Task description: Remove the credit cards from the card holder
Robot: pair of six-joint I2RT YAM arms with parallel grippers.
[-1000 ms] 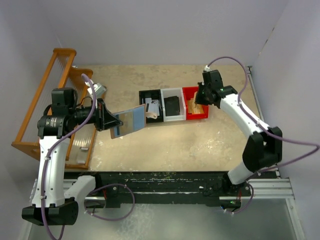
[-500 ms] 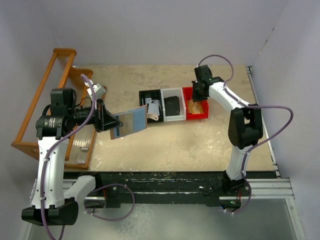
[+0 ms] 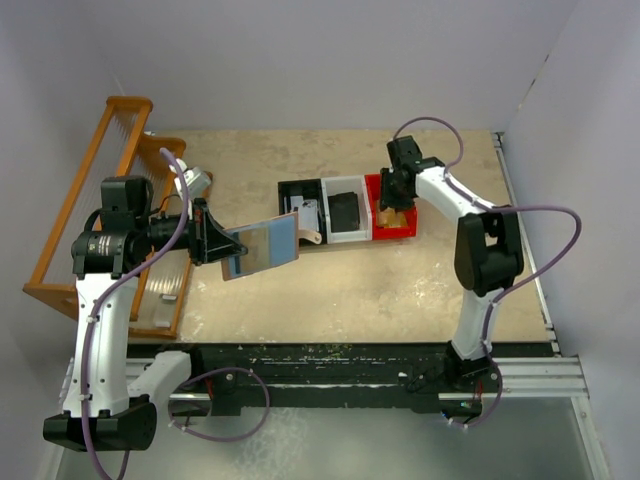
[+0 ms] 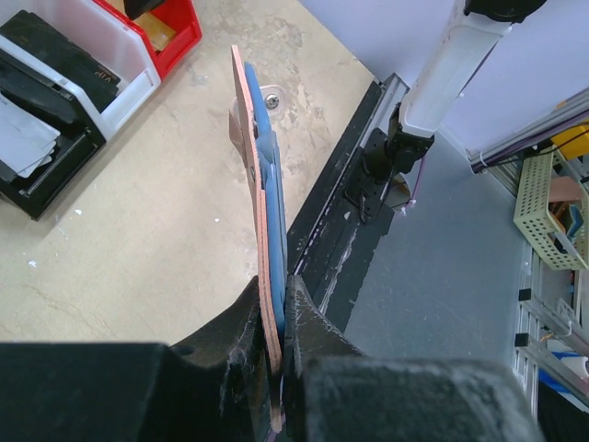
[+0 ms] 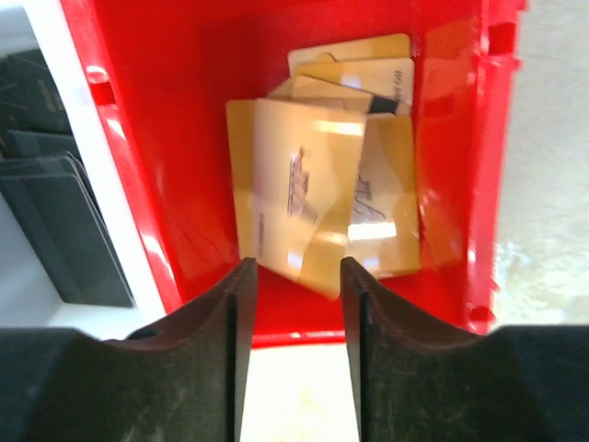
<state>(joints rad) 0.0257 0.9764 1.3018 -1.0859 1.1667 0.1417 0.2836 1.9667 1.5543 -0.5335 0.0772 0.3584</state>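
Beige table [image 3: 380, 290], 3 bins [image 3: 346, 238], wooden rack [image 3: 128, 104]

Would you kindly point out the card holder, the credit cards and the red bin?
card holder [image 3: 262, 246]: top external view, blue inner face.
credit cards [image 5: 313, 198]: right wrist view, top gold card.
red bin [image 5: 184, 83]: right wrist view, bare inside surface.

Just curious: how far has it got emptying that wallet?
Done: several gold plastic cards lie in the red plastic bin. In hand: the left hand grips the opened salmon-pink leather wallet; the right hand hangs open above the bin. Left: unclear whether cards remain inside.
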